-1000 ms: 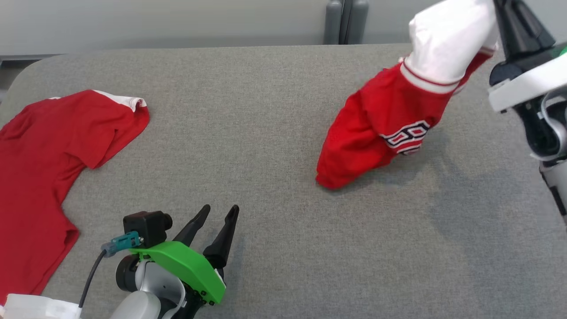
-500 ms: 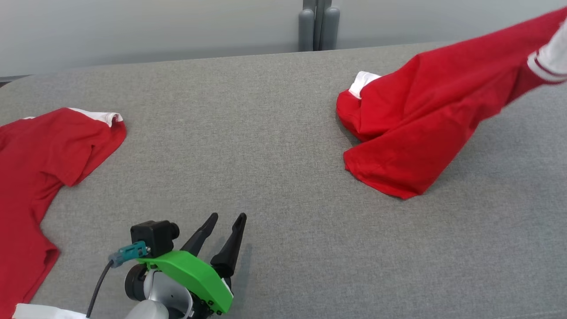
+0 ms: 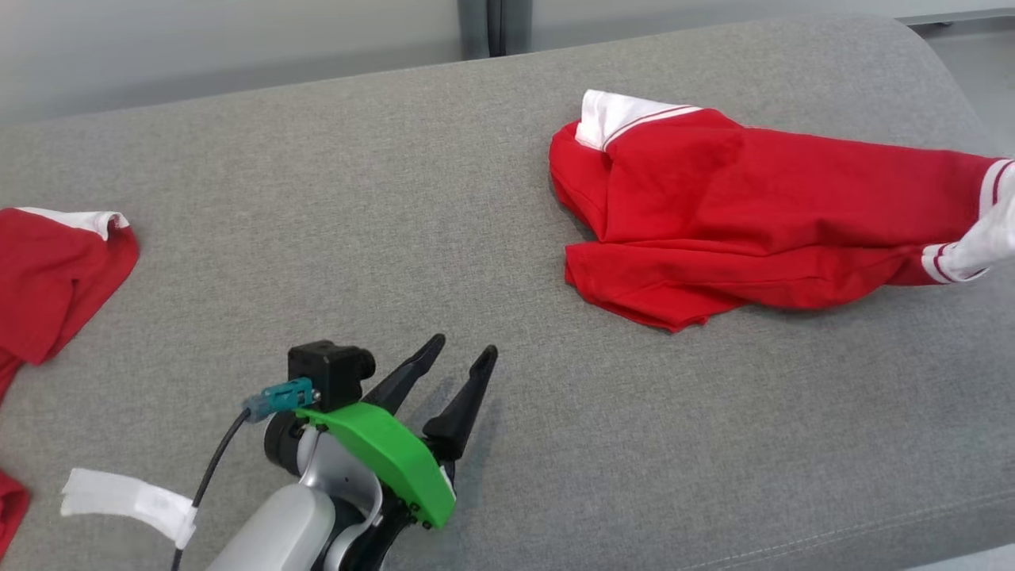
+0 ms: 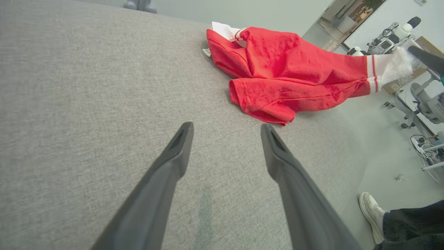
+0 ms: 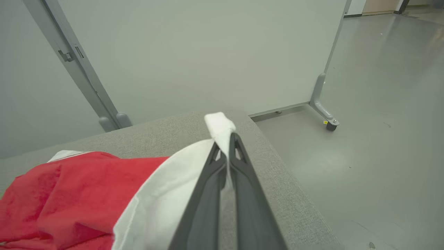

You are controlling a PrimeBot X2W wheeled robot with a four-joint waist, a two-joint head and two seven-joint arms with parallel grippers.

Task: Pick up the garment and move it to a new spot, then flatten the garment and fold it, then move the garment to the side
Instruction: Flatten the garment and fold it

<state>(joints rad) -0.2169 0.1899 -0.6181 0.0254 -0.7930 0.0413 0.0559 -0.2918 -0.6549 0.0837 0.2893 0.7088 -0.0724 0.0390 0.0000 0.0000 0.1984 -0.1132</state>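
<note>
A grey cloth-covered surface (image 3: 444, 182) runs across my head view, with a pale partition wall (image 3: 238, 47) behind it and a grey post (image 3: 485, 24) at its far edge. The garment (image 3: 753, 214) I'm working is a red shirt with white sleeves. It lies rumpled on the far right part of the surface, its body down on the cloth and one white collar or cuff edge (image 3: 610, 115) turned up at its far left corner.

At the garment's right end a white sleeve (image 3: 979, 238) is drawn out toward the surface's edge. On the right wrist feed the right jaws are pressed together, pinching that sleeve (image 5: 166, 194), with a tuft of white cloth poking out past the fingertips (image 5: 233, 139). Past the garment on that feed I see bare floor (image 5: 381, 156) and the partition's foot (image 5: 324, 114).

The left jaws are spread wide with nothing between the dark fingers (image 4: 163, 180). They hang over bare grey cloth, nearer to me than the garment and off to its left, well apart from it.

Far to the garment's left, a second red shirt (image 3: 55, 277) lies at the edge of my view. Beyond the garment's right, off the surface, a person's pale shoe (image 4: 371, 211) rests on the floor.
</note>
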